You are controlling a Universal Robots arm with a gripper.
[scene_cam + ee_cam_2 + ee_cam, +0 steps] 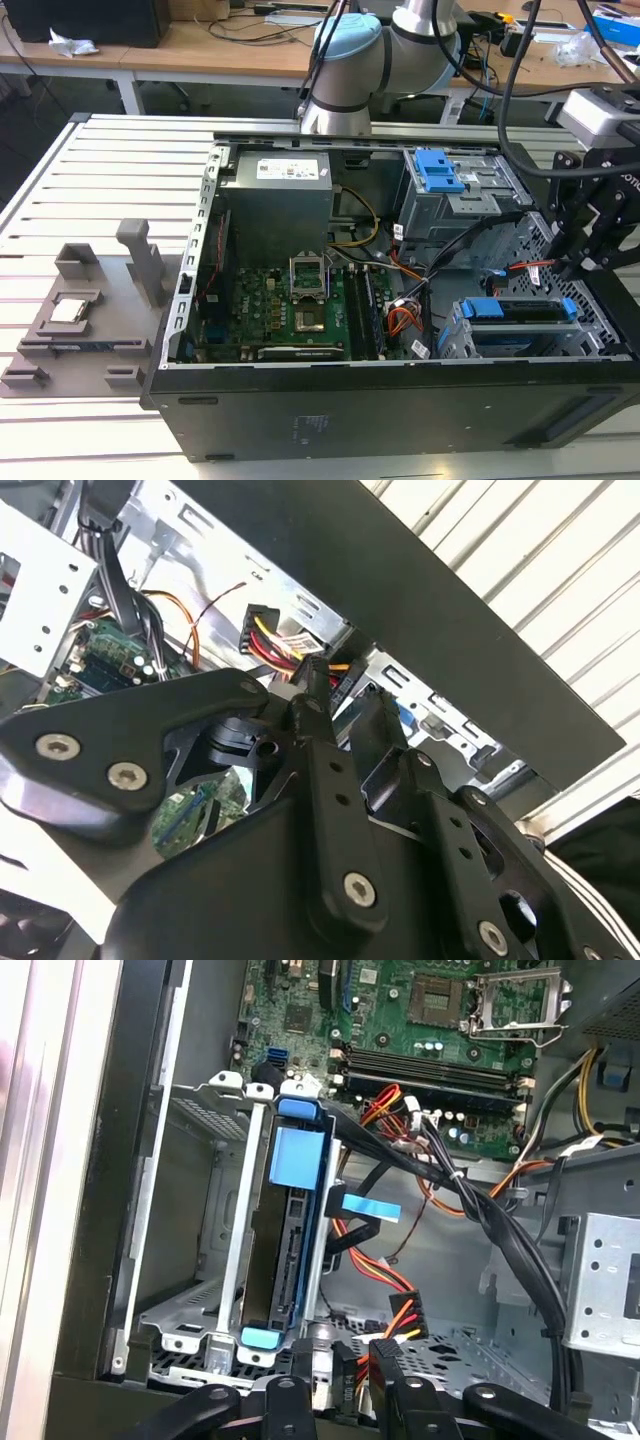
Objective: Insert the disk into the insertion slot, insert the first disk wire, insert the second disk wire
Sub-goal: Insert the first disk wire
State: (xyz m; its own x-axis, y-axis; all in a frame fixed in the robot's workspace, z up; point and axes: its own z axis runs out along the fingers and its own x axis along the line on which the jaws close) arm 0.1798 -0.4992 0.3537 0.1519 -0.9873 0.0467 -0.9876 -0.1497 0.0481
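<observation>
Disk [290, 1250]: seated in the insertion slot [185, 1210], blue carrier edge showing. Tool [340, 705]: part open at a black wire connector [325, 672] with red and yellow leads, near the disk.

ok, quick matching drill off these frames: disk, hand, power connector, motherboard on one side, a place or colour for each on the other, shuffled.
Things:
1 disk
2 hand
3 power connector
4 motherboard

Descriptions:
a green, inside the case
b black, over the case's end at the exterior view's right
c blue-framed, sitting in the insertion slot
d fed by yellow and red wires, close to the hand

Pairs: 1-c, 2-b, 3-d, 4-a
</observation>
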